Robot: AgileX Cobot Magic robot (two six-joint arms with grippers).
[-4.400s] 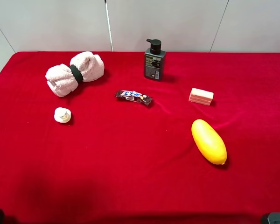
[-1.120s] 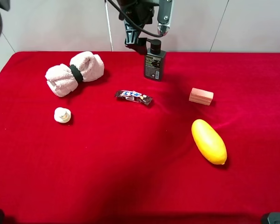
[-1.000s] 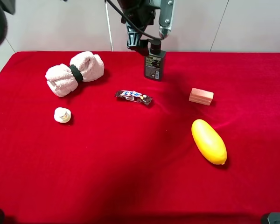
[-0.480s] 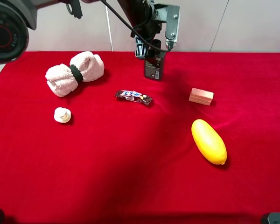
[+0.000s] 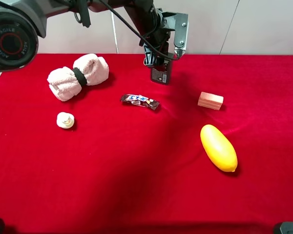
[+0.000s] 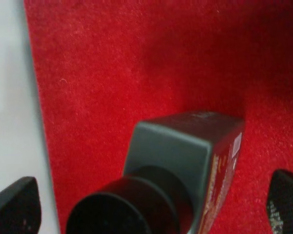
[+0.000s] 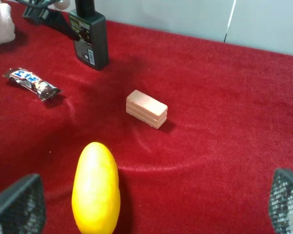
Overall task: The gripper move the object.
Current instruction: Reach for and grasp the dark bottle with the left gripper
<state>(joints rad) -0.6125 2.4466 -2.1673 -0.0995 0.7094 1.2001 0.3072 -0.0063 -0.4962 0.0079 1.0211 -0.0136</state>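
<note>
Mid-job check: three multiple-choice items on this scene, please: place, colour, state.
1. The pump bottle stands: A) at the back of the red cloth B) at its front edge C) off the table
2. The oval fruit is: A) green B) yellow C) purple
3. The left gripper is: A) shut on the pump bottle B) open around it C) out of view

1 A: it stands near the far edge. 2 B: yellow skin. 3 B: the left wrist view shows gaps beside both fingers.
</note>
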